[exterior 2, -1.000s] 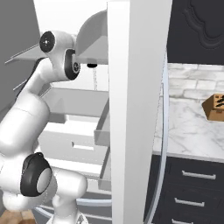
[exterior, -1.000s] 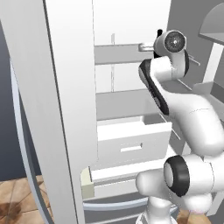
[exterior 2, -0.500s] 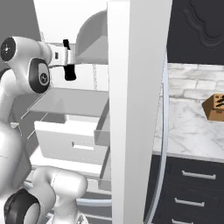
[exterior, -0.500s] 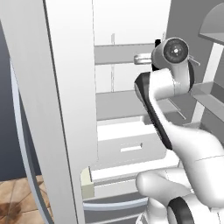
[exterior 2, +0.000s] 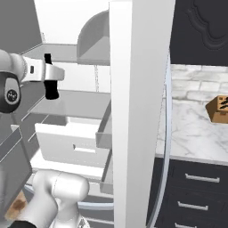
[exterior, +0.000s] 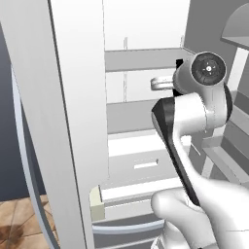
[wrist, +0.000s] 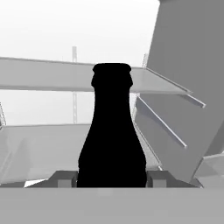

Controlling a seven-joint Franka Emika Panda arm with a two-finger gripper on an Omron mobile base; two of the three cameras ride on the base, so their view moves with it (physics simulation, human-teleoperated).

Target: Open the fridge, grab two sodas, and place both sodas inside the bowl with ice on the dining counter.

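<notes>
Fridge: doors stand open, so the opening step is judged complete. White interior and grey shelves lie ahead of the end effector; a pulled-out drawer sits below it.

Table: the marble-look top lies well off to the side of the end effector, beyond the open door. A small brown block rests on it. No bowl can be made out on the part shown, so delivery is judged not yet started.

End effector: raised in front of the fridge shelves, fingers pinching a soda bottle around its middle, one finger pad on each side.

Soda bottle: upright, near-black, neck rising clear above the fingers; the first grab is judged done.

Outstanding: carry this bottle to the bowl, then fetch the second soda, whose position cannot be told
</notes>
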